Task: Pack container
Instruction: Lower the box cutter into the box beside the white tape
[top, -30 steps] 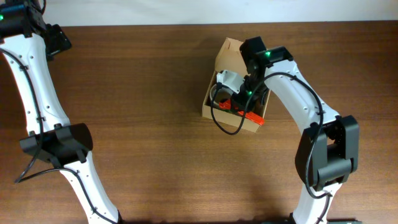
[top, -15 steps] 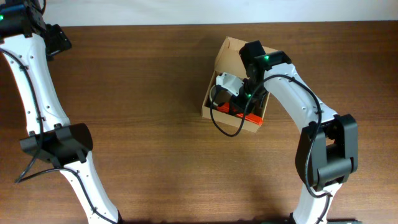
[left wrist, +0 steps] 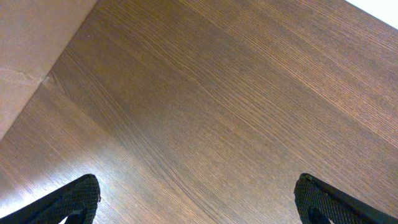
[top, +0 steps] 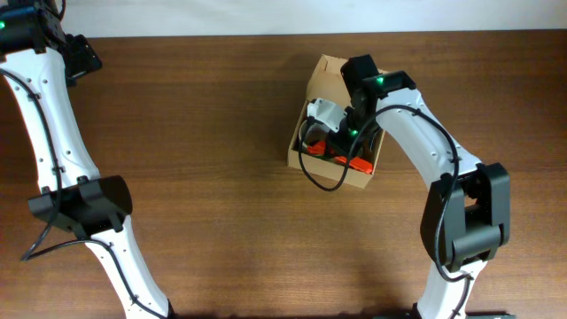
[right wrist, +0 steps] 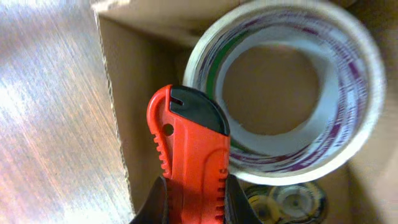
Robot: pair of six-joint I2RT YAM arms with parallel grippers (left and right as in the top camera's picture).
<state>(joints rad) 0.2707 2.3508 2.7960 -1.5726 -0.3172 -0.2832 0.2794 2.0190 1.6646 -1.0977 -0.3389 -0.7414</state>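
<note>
Container, a plain cardboard box at 2 o'clock from table centre, is being filled: the right gripper pinches a red ribbed plastic knife over its open top. Next, I judge, the knife must go down beside the glossy tape ring at its 1 o'clock and be released. Left gripper, spread wide, hangs over grained wood far at 10 o'clock.

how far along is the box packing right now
Done: a tape roll lies in the box. In hand: the right tool grips a red knife inside it. To do: release the knife, close the lid. The left tool is open.
</note>
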